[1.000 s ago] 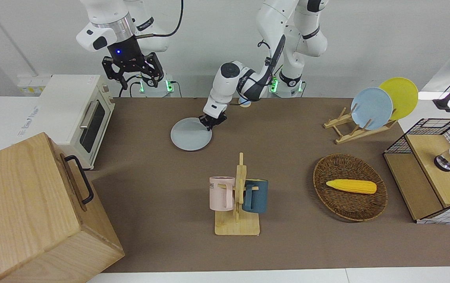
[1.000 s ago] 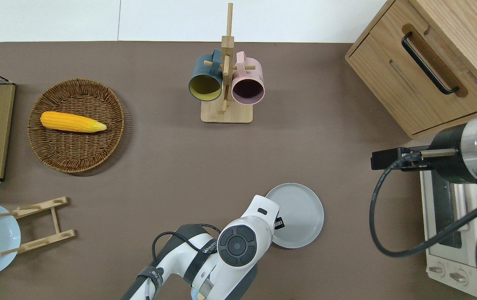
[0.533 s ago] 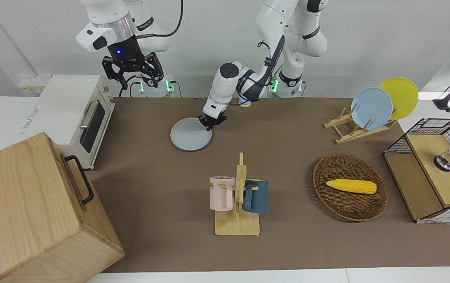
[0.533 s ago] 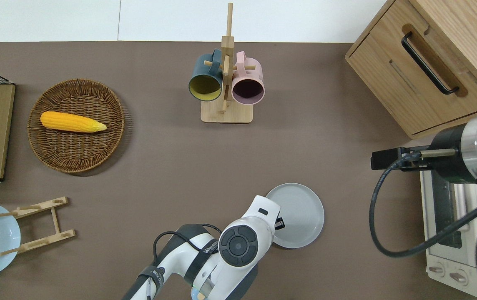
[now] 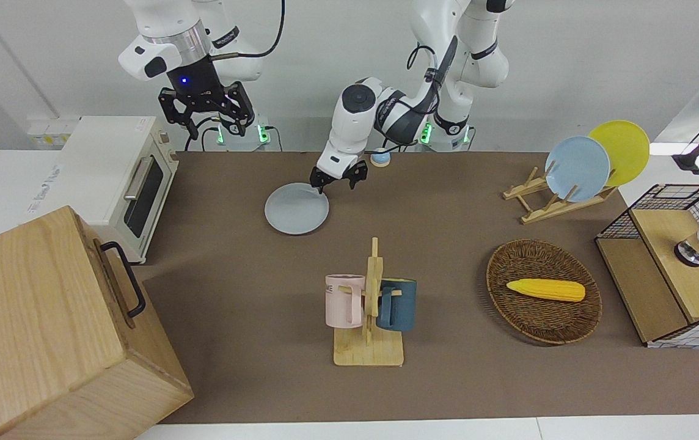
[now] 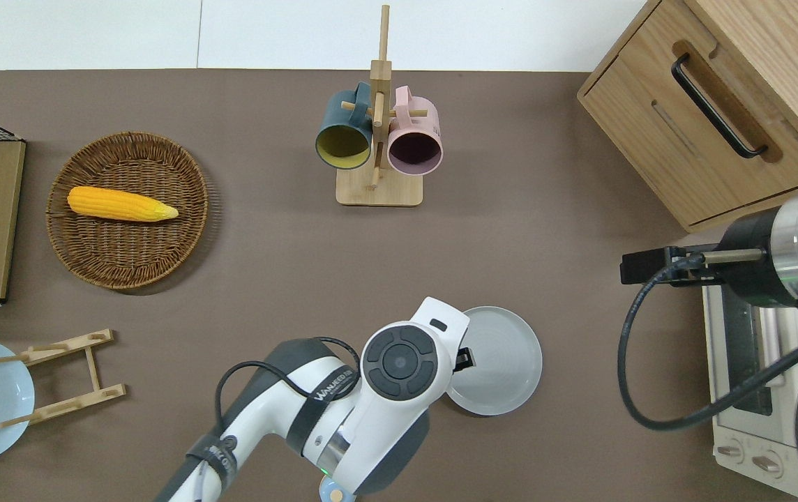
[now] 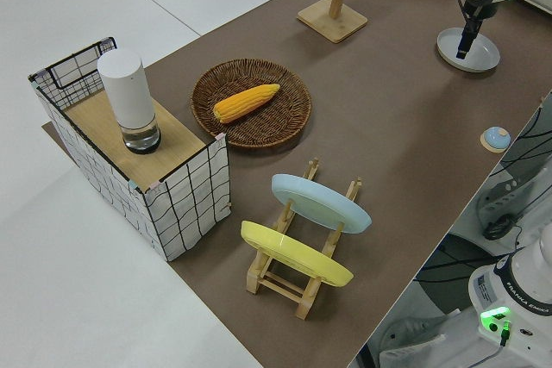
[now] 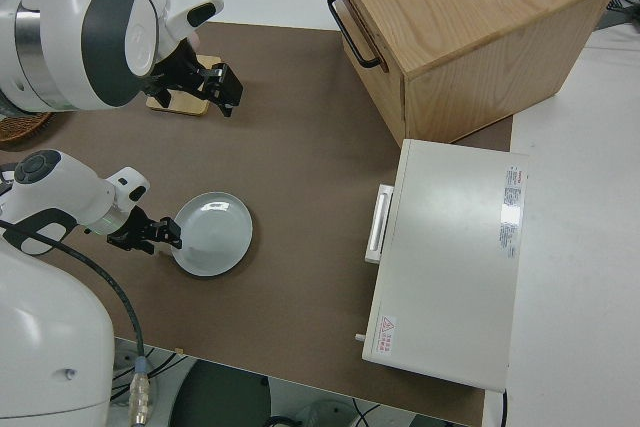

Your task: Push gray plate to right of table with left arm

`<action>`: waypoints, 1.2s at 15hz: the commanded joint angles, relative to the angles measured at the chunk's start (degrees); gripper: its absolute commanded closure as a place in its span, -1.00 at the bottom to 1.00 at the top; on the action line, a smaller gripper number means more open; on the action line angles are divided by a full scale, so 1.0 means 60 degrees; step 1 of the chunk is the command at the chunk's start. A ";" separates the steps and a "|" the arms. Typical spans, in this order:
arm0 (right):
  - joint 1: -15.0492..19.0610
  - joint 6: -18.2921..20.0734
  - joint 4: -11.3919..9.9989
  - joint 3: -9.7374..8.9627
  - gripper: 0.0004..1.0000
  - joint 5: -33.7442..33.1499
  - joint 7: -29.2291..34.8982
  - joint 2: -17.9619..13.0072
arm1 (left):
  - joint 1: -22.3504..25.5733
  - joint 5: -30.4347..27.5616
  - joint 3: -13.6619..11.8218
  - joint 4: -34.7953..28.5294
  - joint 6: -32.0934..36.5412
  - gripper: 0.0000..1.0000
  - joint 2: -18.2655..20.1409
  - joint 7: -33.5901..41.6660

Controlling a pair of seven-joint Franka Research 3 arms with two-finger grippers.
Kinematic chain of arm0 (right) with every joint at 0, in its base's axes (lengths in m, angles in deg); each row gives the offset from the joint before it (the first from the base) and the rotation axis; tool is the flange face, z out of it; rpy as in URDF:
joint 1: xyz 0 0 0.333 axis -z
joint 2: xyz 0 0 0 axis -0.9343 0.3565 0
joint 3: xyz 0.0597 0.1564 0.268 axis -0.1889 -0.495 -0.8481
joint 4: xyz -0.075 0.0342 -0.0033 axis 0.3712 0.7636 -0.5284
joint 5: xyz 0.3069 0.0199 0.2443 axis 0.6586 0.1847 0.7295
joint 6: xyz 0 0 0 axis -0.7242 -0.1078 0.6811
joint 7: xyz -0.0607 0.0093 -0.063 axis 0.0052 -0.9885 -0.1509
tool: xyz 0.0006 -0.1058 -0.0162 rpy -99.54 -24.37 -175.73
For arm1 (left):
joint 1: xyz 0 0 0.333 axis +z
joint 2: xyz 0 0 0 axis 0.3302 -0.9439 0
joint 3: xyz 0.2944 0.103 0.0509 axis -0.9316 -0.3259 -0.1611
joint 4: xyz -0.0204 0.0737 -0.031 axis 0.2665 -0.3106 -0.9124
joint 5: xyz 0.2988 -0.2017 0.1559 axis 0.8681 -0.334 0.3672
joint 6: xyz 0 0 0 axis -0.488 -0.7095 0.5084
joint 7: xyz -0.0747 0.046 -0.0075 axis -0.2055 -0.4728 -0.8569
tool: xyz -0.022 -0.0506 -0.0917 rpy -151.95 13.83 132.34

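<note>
The gray plate (image 5: 296, 208) lay flat on the table (image 5: 447, 379), nearer to the robots than the wooden mug rack (image 5: 371, 318) and toward the right arm's end of the table from it, with bare brown mat between the two. The left gripper (image 5: 338, 179) hung over the edge of the plate that faces the left arm's end of the table; its fingers stood spread apart and held nothing, one fingertip (image 5: 316, 184) over the plate's rim and the other off it, over the mat. Whether that fingertip touched the rim could not be told. The white toaster oven (image 5: 118, 181) sat well apart from the plate, at the right arm's end of the table, and the wooden box (image 5: 50, 330) with a black handle stood beside the oven, farther from the robots than the plate. The rack carried a pink mug (image 5: 344, 299) and a dark blue mug (image 5: 397, 304). Toward the left arm's end of the table from the rack lay a wicker basket (image 5: 544, 269) with an ear of corn (image 5: 545, 289) in it, well apart from the plate. The right gripper (image 5: 206, 113) was parked with its fingers spread, holding nothing.
</note>
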 commanded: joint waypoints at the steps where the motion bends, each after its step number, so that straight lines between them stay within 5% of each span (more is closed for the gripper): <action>1: 0.0061 0.0052 0.0135 -0.0038 -0.99 0.0153 0.0021 0.0060 | 0.0919 0.0146 0.0022 -0.0143 0.0959 -0.98 0.1020 0.1199; 7: 0.0061 0.0052 0.0135 -0.0038 -0.99 0.0153 0.0021 0.0060 | 0.2471 0.1419 0.0022 -0.0143 0.1706 -0.98 0.1328 0.2705; 18: 0.0061 0.0052 0.0135 -0.0038 -0.99 0.0153 0.0021 0.0060 | 0.5096 0.1405 -0.0022 -0.0129 0.2351 -0.98 0.2515 0.5288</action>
